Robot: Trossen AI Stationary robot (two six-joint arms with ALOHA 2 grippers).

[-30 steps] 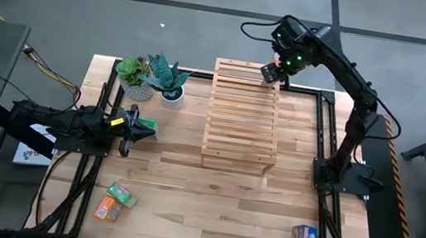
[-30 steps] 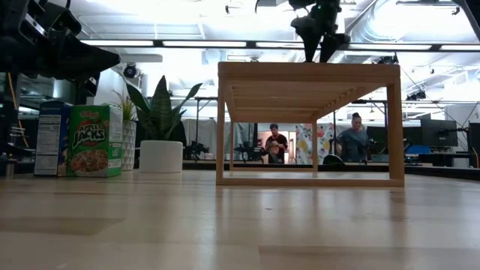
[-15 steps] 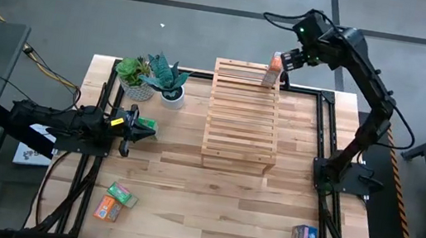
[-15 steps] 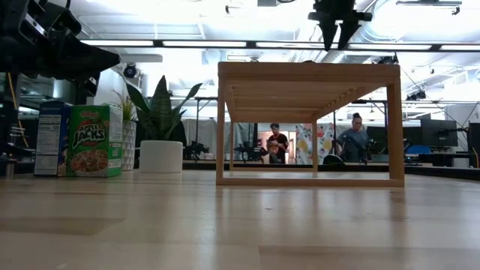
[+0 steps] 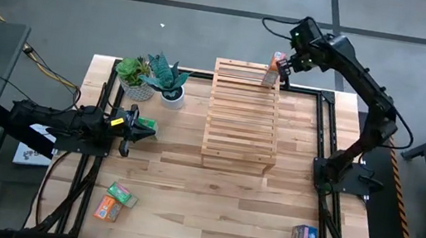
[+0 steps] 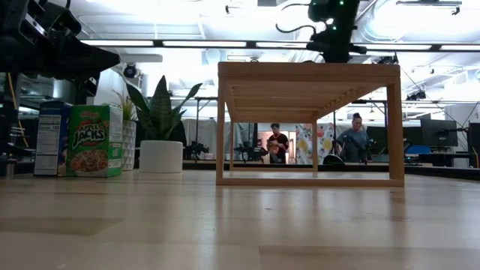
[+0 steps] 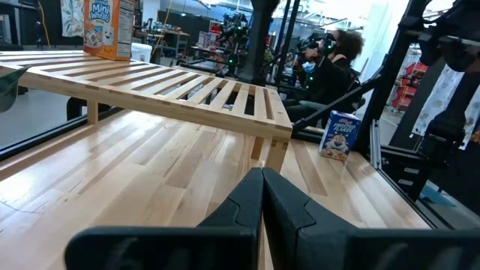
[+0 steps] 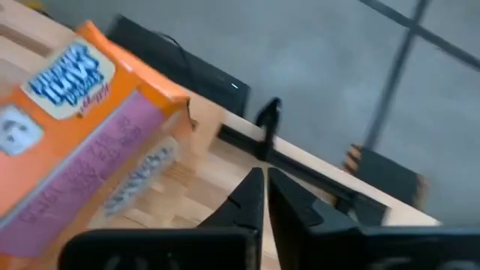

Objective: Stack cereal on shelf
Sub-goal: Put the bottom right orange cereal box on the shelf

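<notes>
So one orange cereal box (image 5: 273, 69) is standing on the shelf's (image 5: 243, 115) far corner.
Right gripper (image 5: 287, 65) sits just beside it, jaws fully closed on nothing; left gripper (image 5: 130, 128) waits over the counter (image 5: 210, 202), jaws closed too, empty.

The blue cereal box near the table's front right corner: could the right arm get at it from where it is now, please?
Probably yes. The blue cereal box stands alone on open tabletop, and the right gripper, shut and empty beside the orange box on the shelf, holds nothing.
</notes>
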